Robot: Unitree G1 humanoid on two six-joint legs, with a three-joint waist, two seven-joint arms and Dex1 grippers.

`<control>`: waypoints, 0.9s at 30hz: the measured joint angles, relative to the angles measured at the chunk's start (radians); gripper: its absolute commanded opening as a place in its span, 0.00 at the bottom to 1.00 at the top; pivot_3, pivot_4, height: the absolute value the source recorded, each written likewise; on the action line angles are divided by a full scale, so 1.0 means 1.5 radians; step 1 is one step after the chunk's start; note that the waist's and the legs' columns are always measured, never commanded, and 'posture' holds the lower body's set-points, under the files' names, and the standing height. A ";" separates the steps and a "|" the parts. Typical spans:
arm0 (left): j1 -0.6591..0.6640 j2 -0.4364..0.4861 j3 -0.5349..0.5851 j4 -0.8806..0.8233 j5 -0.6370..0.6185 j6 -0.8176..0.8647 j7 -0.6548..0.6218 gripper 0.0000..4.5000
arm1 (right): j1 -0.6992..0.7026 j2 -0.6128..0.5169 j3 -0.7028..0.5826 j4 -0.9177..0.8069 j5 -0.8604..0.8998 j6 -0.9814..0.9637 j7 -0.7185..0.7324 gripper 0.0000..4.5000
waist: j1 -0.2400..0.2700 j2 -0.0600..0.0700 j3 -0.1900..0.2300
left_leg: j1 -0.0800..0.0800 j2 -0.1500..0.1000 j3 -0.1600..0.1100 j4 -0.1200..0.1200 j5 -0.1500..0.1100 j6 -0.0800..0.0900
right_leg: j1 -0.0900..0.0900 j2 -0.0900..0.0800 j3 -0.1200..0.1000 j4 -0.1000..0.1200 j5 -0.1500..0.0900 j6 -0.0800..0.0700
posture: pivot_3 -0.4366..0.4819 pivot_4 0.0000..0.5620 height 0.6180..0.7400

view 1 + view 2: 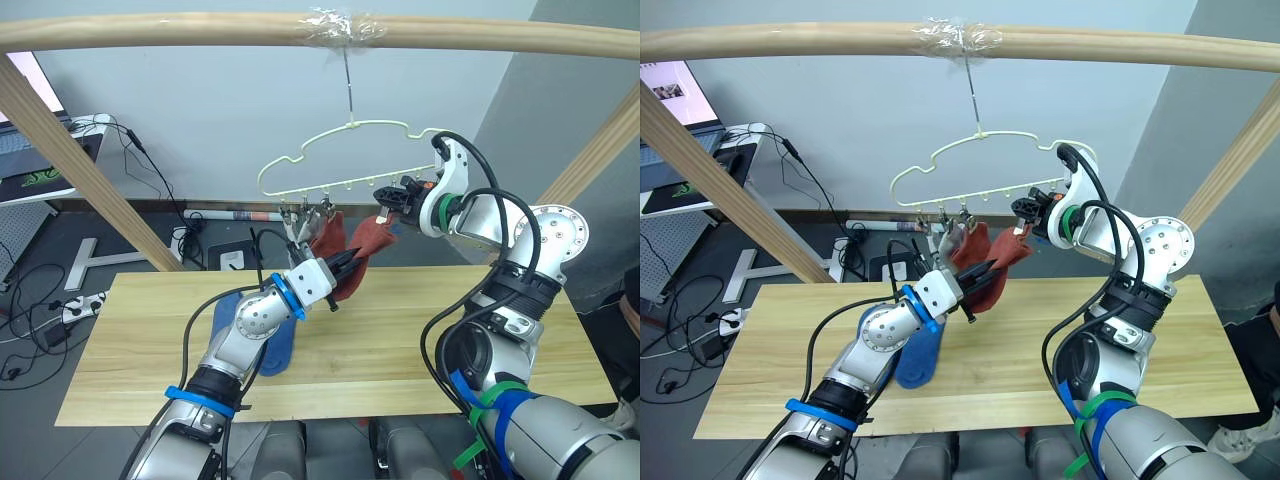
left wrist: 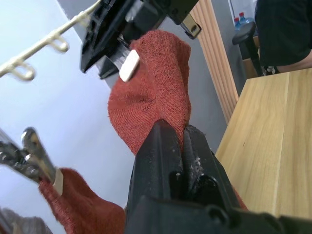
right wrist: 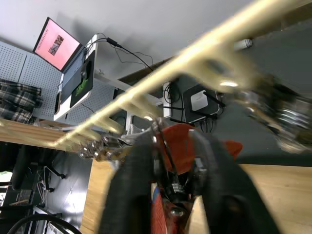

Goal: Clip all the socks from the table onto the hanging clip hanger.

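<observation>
The held rust-red sock (image 1: 366, 247) ran on a diagonal long axis, its upper end raised toward the right gripper (image 1: 385, 203) and its lower end pinched in the left gripper (image 1: 345, 266). It was a short sock of coarse, soft knit, folded on itself just above the left jaws, which were closed on its lower edge. The right jaws were set around one metal clip (image 2: 127, 64) of the clip hanger (image 1: 345, 150), with the upper end of the sock directly beneath them; whether the fingers were pressing the clip could not be told. A second rust-red sock (image 1: 326, 232) hung from a clip just beside the left jaws, toward the robot's left, with its long axis vertical and its free end downward. Two light grey socks (image 1: 298, 232) hung next to it, farther from the jaws, largely hidden. Two blue socks (image 1: 277, 341) lay flat on the table (image 1: 400, 330) below the left forearm, their long axes running roughly toward the robot. Counted: two rust-red socks, two blue, two grey. The hanger was pale cream wire with wavy shoulders, suspended by its hook from the wooden rail (image 1: 180, 30), above the jaws of both grippers.
</observation>
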 measured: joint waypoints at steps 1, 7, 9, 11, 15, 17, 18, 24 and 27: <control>0.000 0.000 0.000 0.000 0.000 0.001 0.000 0.00 | 0.002 -0.002 0.001 -0.002 0.001 0.000 0.003 0.58 | 0.000 0.000 0.000 | 0.000 0.000 0.000 0.000 0.000 0.000 | 0.000 0.000 0.000 0.000 0.000 -0.001 | 0.56 0.31 1.00; 0.003 -0.013 -0.009 -0.004 -0.023 0.031 -0.021 0.12 | 0.036 -0.049 0.057 -0.054 0.021 0.000 0.050 1.00 | 0.001 0.000 0.000 | 0.000 0.000 0.000 0.000 0.000 0.000 | 0.000 0.000 0.000 0.000 0.001 -0.002 | 0.56 0.28 1.00; 0.004 -0.019 -0.012 -0.005 -0.044 0.062 -0.040 0.24 | 0.086 -0.101 0.109 -0.120 0.047 0.000 0.089 1.00 | 0.002 0.000 0.000 | -0.001 -0.001 0.000 0.000 0.000 0.000 | 0.000 0.000 0.000 0.000 0.001 -0.002 | 0.55 0.27 1.00; 0.000 -0.025 -0.011 -0.005 -0.067 0.102 -0.056 0.36 | 0.138 -0.141 0.147 -0.191 0.060 -0.006 0.119 1.00 | 0.000 0.000 0.000 | -0.001 -0.001 0.000 0.000 0.000 0.000 | 0.000 0.000 0.000 0.000 0.001 -0.002 | 0.55 0.26 1.00; -0.003 -0.038 0.003 -0.020 -0.132 0.207 -0.088 0.65 | 0.304 -0.215 0.272 -0.362 0.048 -0.086 0.160 1.00 | -0.005 0.000 -0.001 | 0.000 0.000 -0.001 0.000 0.000 0.000 | 0.000 0.000 -0.001 0.001 -0.001 0.001 | 0.55 0.24 1.00; -0.003 -0.036 0.017 -0.037 -0.164 0.256 -0.105 0.76 | 0.359 -0.220 0.323 -0.404 0.015 -0.142 0.155 1.00 | -0.015 0.000 -0.001 | 0.000 0.000 -0.001 0.001 0.000 0.000 | 0.000 0.000 -0.001 0.001 -0.001 0.001 | 0.55 0.24 1.00; -0.003 -0.031 0.021 -0.051 -0.181 0.281 -0.113 0.82 | 0.384 -0.221 0.349 -0.423 -0.005 -0.177 0.148 1.00 | -0.019 0.000 -0.001 | 0.000 0.000 -0.001 0.001 0.000 0.000 | 0.000 0.000 -0.001 0.001 -0.001 0.002 | 0.55 0.24 1.00; -0.001 0.045 0.080 -0.173 -0.278 0.430 -0.179 1.00 | 0.452 -0.210 0.501 -0.440 -0.177 -0.394 0.084 0.72 | -0.026 0.000 -0.001 | 0.000 0.000 -0.001 0.005 0.000 0.000 | 0.001 0.001 0.000 0.002 0.001 0.003 | 0.56 0.26 1.00; 0.003 0.092 0.110 -0.234 -0.320 0.473 -0.214 1.00 | 0.455 -0.181 0.551 -0.409 -0.244 -0.473 0.053 0.72 | -0.024 0.000 -0.001 | 0.000 0.000 -0.001 0.006 0.000 0.000 | 0.001 0.001 0.001 0.002 0.001 0.003 | 0.57 0.26 1.00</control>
